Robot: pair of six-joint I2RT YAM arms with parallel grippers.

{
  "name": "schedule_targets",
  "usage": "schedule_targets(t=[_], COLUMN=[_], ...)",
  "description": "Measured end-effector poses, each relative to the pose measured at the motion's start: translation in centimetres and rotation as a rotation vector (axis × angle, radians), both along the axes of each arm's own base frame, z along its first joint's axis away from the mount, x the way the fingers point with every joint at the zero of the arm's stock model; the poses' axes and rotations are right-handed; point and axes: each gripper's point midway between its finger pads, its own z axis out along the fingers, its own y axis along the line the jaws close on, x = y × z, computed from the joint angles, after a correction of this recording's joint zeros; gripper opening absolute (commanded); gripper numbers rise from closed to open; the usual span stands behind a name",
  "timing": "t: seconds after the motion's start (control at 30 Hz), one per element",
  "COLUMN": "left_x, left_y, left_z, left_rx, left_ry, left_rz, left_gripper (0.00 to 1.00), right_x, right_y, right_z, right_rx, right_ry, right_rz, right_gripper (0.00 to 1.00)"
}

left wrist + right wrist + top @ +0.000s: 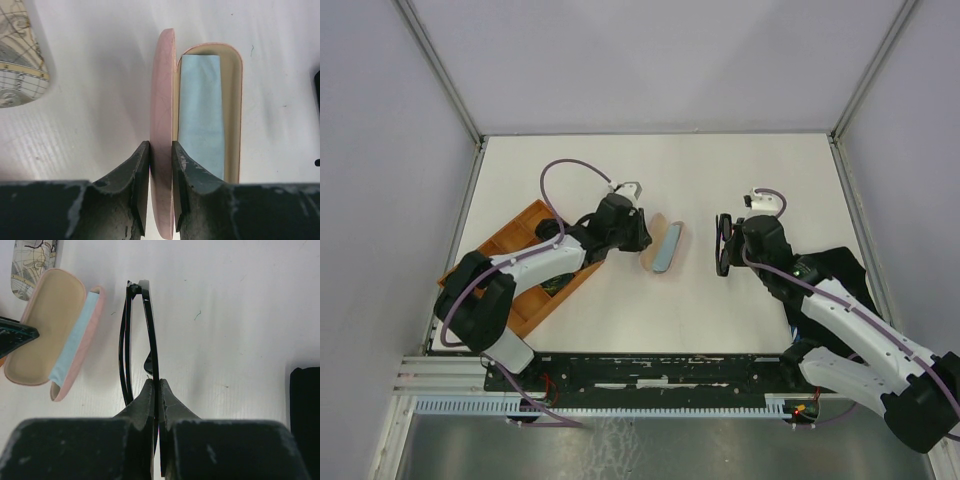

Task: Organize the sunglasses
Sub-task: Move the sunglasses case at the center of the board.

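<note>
- Sunglasses [142, 340], the thin black-framed pair with its arms folded, were pinched in the right gripper [156, 385]: jaws all but closed on the slim frame, and the pair held edge-up over the table [720, 170], a little right of centre.
- Whether the pair touched the tabletop, neither view settled.
- Over on the other side, the left gripper [161, 147] had narrowed onto the lid [162, 90] of the pink case [232, 100], one finger on each face, with the lid stood up on edge.
- My read: the left arm was propping the case open so the right could bring the pair in, and that thin edge-on hold suited a slide into a narrow shell.
- Case and glasses were near each other, with a bare strip of table between.
- In the way was a light-blue cloth [200, 115], flat along the floor of the case and covering most of it, so the pair would have had to go on top.
- Around them, a patterned case [17, 60] lay apart to the left of the pink one.
- A brown compartment tray [510, 235] sat at the table's left, under the left arm.
- A black object [304, 405] showed at the right edge of the right wrist view, and what it was I could not tell.
- The risk, as I judged it: a lid pinched near the middle could twist, or the case could skid.
</note>
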Motion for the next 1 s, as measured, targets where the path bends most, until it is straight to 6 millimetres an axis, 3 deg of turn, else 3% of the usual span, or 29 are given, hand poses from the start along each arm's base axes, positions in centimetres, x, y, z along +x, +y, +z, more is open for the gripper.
schedule_targets(t=[0.23,0.63,1.0], left_x=[-0.8,-2.9,-4.3], left_y=[2.9,5.8,4.4], left_z=[0.6,-2.1,-2.6], left_rx=[0.096,0.213,0.224], left_ry=[-0.034,0.007,0.008], left_rz=[0.038,0.081,0.029], left_gripper=[0.29,0.29,0.56], right_x=[-0.1,-0.2,-0.3], right_y=[-0.1,0.1,0.0], right_z=[-0.3,-1.0,-1.2], right_rx=[-0.004,-0.001,-0.002], right_ry=[0.006,0.022,0.027], right_rz=[0.001,0.002,0.000], right_gripper=[0.00,0.00,0.00])
